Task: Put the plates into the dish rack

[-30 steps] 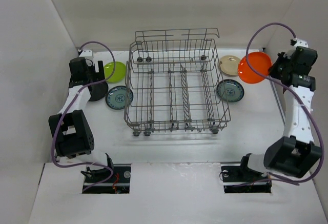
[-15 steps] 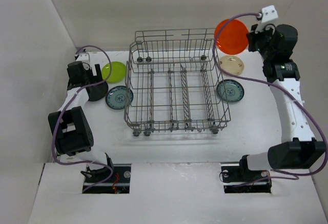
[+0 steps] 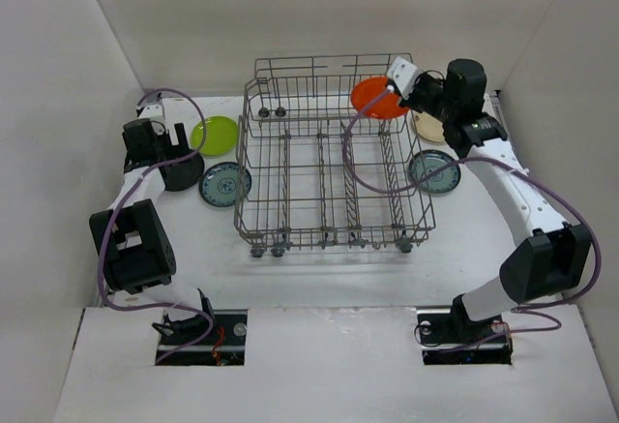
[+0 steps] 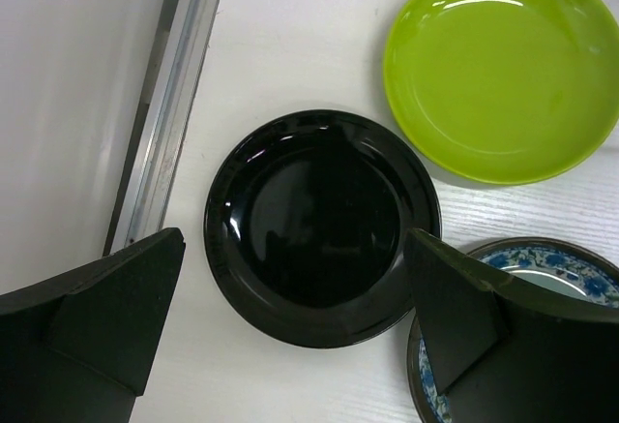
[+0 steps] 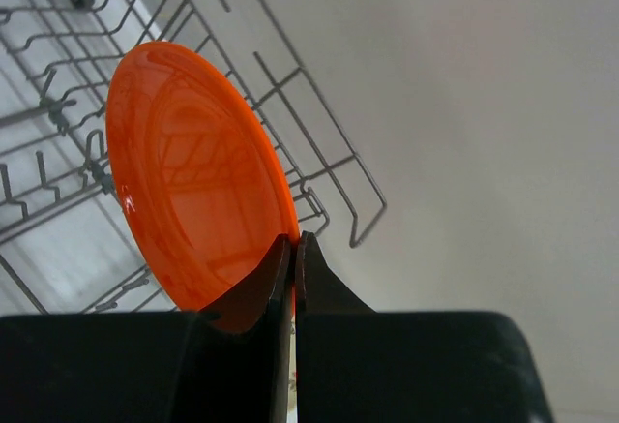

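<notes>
White table [image 3: 319, 278] bears dish rack [image 3: 335, 237], lime [image 3: 215, 135], black [image 3: 184, 176], cream [image 3: 427, 133], 2 teal plates [image 3: 224, 184] [image 3: 433, 171]

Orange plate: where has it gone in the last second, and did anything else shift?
The right gripper, shut on the orange plate, carried it from beside the cream plate up and leftward. It now hangs over the dish rack's far right corner. The left gripper stayed open above the black plate, barely shifting. The rack, green plate, cream plate and both blue plates kept their places.
</notes>
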Robot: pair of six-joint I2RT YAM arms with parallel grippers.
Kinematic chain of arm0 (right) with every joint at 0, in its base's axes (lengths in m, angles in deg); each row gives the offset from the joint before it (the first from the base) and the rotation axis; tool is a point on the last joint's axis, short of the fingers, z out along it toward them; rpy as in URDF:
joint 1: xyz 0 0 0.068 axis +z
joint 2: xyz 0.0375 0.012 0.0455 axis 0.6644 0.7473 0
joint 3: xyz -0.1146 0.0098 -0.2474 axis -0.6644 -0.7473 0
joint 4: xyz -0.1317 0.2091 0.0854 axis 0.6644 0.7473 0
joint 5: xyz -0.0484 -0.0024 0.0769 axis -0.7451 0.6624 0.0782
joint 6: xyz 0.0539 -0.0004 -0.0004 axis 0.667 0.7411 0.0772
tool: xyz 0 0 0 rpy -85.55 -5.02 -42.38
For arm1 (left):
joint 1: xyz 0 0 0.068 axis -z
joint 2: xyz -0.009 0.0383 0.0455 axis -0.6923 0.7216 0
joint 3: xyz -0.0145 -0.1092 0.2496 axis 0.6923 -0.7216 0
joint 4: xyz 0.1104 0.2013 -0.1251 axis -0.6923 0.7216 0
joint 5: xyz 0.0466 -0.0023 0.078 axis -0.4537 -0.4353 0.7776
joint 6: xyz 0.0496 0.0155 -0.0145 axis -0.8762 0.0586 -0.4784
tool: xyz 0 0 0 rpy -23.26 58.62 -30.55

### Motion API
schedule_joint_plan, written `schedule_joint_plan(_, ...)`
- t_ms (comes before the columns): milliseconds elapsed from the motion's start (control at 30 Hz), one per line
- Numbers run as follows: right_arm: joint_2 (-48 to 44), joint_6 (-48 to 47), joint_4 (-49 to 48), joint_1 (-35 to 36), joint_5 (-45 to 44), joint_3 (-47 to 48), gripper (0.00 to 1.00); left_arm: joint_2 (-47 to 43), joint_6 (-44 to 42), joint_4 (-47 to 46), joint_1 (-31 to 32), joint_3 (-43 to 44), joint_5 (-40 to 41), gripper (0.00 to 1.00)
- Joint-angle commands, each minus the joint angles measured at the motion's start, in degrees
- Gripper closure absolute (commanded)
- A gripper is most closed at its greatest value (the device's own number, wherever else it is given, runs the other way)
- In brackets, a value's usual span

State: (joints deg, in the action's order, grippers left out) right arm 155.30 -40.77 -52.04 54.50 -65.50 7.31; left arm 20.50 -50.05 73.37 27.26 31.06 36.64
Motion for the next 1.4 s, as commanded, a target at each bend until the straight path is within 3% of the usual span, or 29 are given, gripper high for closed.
schedule_joint_plan(0, 0.75, -11.29, -6.26, 1.06, 4.2, -1.4, 1.0, -0.6, 0.91, -3.22, -0.54, -1.41, -0.76, 0.0)
schedule_joint_plan(633, 8.04, -23.87, -11.98, 3.53, 6.05, -6.51, 1.0, 1.33, 2.23, -3.49, -0.19, -0.19, -0.41, 0.0)
schedule_joint_plan(1367, 12.62, -19.75, -12.33, 8.1, -5.37, -7.82, 1.0, 2.91, 2.14, -3.49, -0.89, 2.19, -0.76, 0.0)
